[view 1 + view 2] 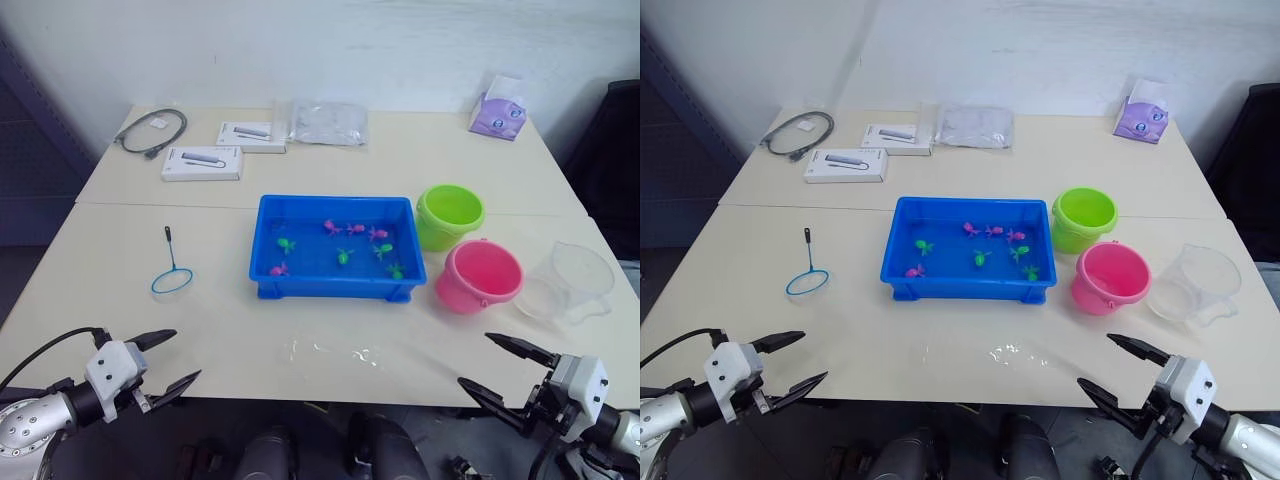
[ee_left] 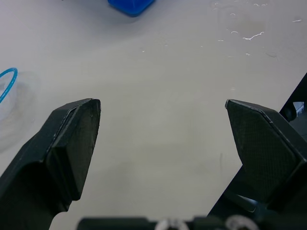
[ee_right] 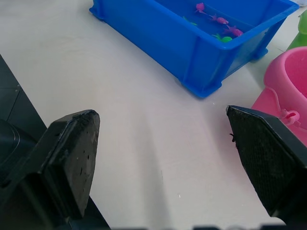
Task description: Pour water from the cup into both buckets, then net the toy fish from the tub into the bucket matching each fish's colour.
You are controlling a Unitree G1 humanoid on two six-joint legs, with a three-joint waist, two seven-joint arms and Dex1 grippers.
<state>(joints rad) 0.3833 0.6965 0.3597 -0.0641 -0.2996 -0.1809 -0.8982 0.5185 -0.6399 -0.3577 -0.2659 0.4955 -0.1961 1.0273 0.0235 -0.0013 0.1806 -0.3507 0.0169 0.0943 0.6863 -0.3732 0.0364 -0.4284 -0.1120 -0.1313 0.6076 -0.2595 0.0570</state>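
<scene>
Grippers, left and right, both spread wide, empty, at table edge; fish in tub; box print unreadable.

Black-fingered left claw, grey-white wrist block, seemingly black cable

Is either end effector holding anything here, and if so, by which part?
Nothing is held. The left end effector and the right end effector are both open, hovering over the table's near edge.

Bright blue tub with magenta and green toy fish; lime green bucket, pink bucket, clear cup, blue-rimmed net, black fingers, cream table.
</scene>
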